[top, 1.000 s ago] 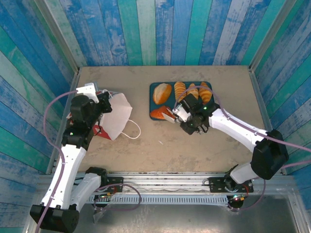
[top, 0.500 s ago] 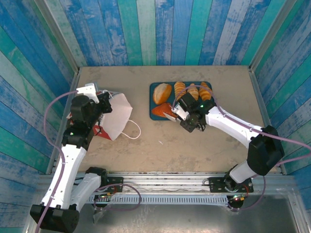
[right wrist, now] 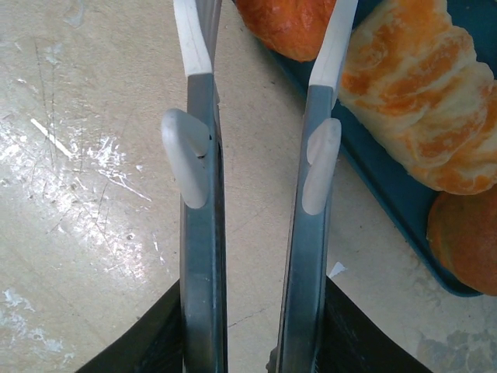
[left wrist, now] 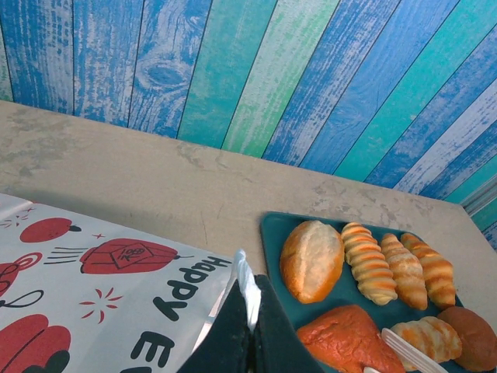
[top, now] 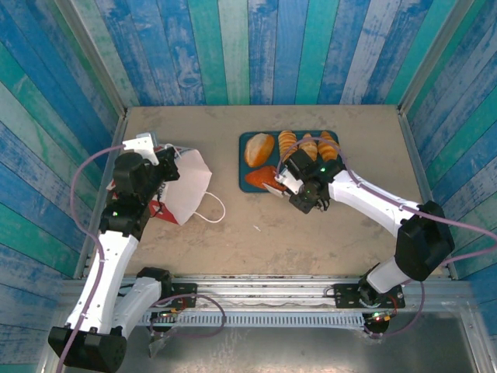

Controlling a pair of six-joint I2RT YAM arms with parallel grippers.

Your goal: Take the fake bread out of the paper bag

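One paper bag [left wrist: 93, 291] | print "Happy" | left gripper [left wrist: 248, 303] pinching it

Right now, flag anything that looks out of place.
The paper bag is held up and creased, one cord handle trailing loose, the other pinched by the left gripper. Nothing else stands out.

Paper bag [left wrist: 93, 303] partly beyond lower edge
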